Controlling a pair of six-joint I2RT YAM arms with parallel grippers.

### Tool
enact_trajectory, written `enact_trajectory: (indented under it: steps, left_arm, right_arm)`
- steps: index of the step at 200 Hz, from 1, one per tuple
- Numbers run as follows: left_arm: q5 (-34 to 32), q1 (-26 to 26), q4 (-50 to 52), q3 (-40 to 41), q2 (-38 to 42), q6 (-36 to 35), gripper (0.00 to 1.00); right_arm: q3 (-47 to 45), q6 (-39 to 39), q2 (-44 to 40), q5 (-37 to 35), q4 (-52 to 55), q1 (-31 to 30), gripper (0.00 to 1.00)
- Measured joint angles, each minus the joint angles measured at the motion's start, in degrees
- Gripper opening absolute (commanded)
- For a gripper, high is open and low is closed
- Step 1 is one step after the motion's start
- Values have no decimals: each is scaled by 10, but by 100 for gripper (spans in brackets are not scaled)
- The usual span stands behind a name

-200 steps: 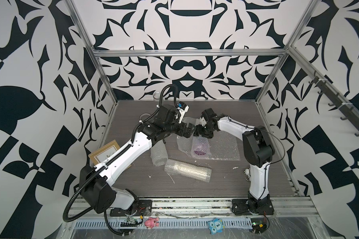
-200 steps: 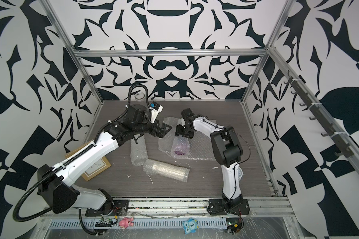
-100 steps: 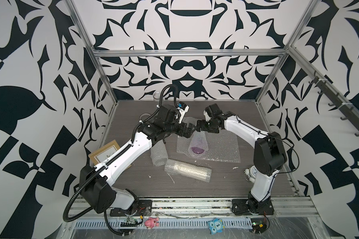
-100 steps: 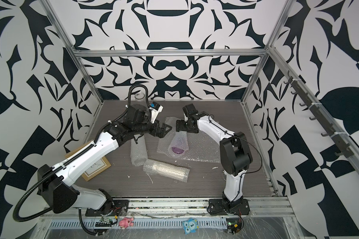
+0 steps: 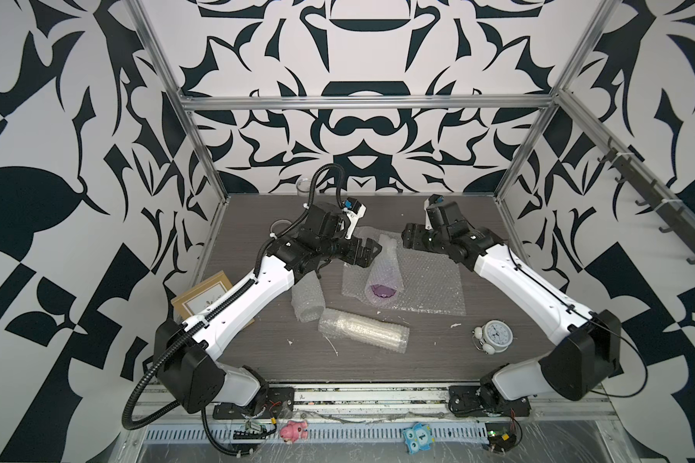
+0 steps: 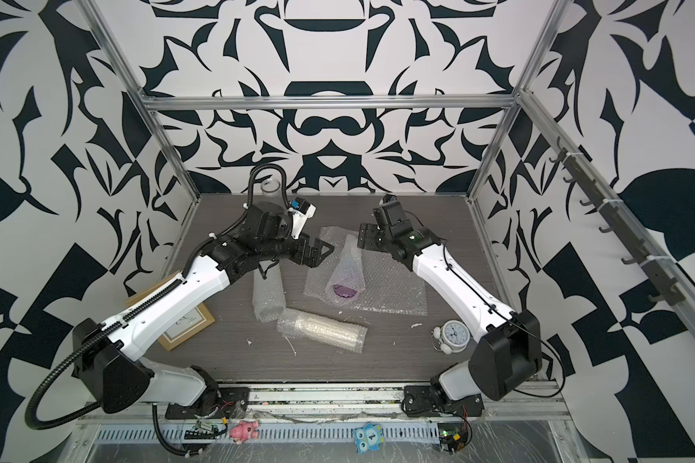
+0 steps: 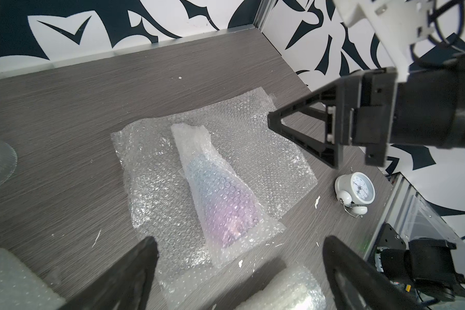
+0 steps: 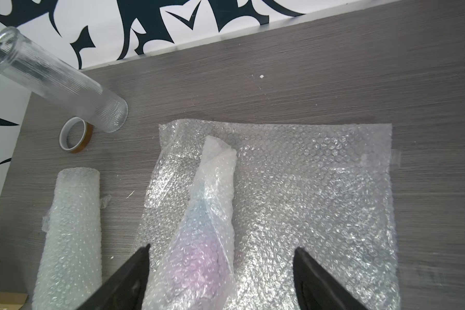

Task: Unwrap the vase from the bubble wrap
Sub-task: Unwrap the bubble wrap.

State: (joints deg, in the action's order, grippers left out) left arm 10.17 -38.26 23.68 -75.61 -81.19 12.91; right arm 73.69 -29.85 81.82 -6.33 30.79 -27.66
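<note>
Nearest the front edge of the tabletop (image 5: 438, 360), a wrapped roll (image 5: 364, 332) lies untouched. Beyond it the bubble wrap (image 5: 426, 286) is spread mostly flat. The vase (image 5: 384, 276) lies on it on its side, purple base forward, under one loose fold; unwrapping is judged unfinished. Further back, the left hand (image 5: 372, 254) and right hand (image 5: 405, 241) flank the neck end, both open and empty, apparently placed to pull that fold clear.

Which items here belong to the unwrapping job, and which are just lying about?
Job:
- purple vase, still wrapped
- bubble wrap sheet spread under it
- left gripper and right gripper, both open

Lying about:
- bubble wrap roll
- another roll
- alarm clock
- picture frame
- glass tube
- tape roll
</note>
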Motion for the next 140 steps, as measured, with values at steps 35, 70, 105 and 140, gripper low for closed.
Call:
enact_trajectory:
  steps: [35, 70, 105, 140]
  left_arm:
    - [-32, 0, 20, -3, 0, 11, 99]
    - [-69, 0, 26, -3, 0, 21, 100]
    - [-82, 0, 26, -3, -10, 29, 99]
    - [-90, 0, 32, -3, -26, 34, 99]
  right_arm:
    - [-29, -1, 0, -43, -2, -49, 77]
    - [-30, 7, 27, -71, -5, -96, 70]
    - [-30, 10, 79, -74, -7, -109, 64]
    - [-37, 10, 109, -63, -8, -109, 50]
